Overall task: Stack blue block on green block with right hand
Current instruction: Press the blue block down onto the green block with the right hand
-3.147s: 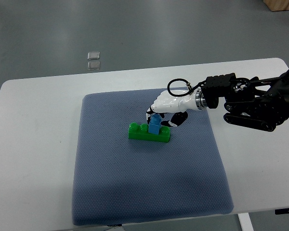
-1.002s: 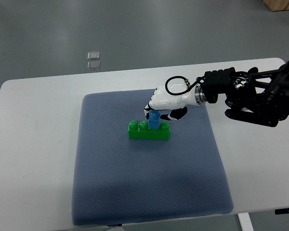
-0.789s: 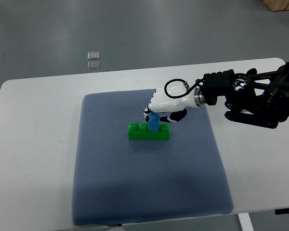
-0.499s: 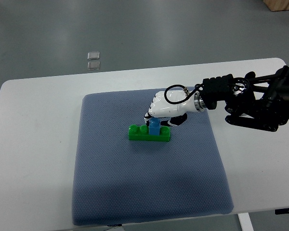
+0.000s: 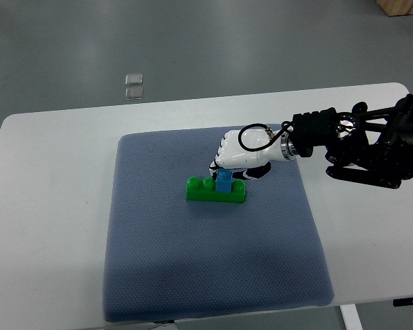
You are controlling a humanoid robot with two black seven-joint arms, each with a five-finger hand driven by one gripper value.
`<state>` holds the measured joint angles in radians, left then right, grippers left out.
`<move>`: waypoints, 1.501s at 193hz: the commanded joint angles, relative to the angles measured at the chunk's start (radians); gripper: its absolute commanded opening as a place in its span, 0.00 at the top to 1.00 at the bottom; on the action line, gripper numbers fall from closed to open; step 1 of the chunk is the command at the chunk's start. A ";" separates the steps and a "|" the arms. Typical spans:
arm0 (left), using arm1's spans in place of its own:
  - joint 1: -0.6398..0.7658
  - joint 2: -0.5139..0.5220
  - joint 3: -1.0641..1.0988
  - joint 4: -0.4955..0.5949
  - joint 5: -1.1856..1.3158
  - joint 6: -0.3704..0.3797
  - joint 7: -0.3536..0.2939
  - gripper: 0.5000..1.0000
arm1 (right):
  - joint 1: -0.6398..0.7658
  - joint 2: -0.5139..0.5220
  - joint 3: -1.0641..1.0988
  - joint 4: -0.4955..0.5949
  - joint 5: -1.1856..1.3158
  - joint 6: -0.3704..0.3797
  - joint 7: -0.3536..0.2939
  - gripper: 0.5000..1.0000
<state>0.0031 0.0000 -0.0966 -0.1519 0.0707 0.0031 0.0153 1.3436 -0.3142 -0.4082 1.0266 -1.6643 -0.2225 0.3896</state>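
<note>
While the robot hand (image 5: 228,167) is closed around the blue block (image 5: 223,181), it presses the block onto the green block (image 5: 215,192) to seat it.

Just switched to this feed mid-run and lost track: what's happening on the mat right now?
The right robot hand, white and reaching in from the right, is closed around the small blue plastic block, which sits on top of the long green studded block. The green block lies on the grey-blue padded mat covering the white table. The hand has not let go yet. No left arm is visible.
</note>
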 commanded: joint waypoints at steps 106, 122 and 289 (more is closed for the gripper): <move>0.000 0.000 0.000 0.000 0.000 0.000 0.000 0.00 | 0.019 -0.019 -0.021 0.001 -0.028 -0.015 0.009 0.93; 0.000 0.000 0.000 0.000 0.000 0.000 0.000 0.00 | 0.019 -0.020 -0.020 0.001 -0.023 -0.014 0.009 0.91; 0.000 0.000 0.000 0.000 0.000 0.000 0.000 0.00 | 0.034 -0.022 -0.014 0.009 0.000 -0.006 0.008 0.61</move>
<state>0.0031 0.0000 -0.0966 -0.1519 0.0709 0.0031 0.0153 1.3667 -0.3373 -0.4236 1.0358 -1.6669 -0.2309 0.3973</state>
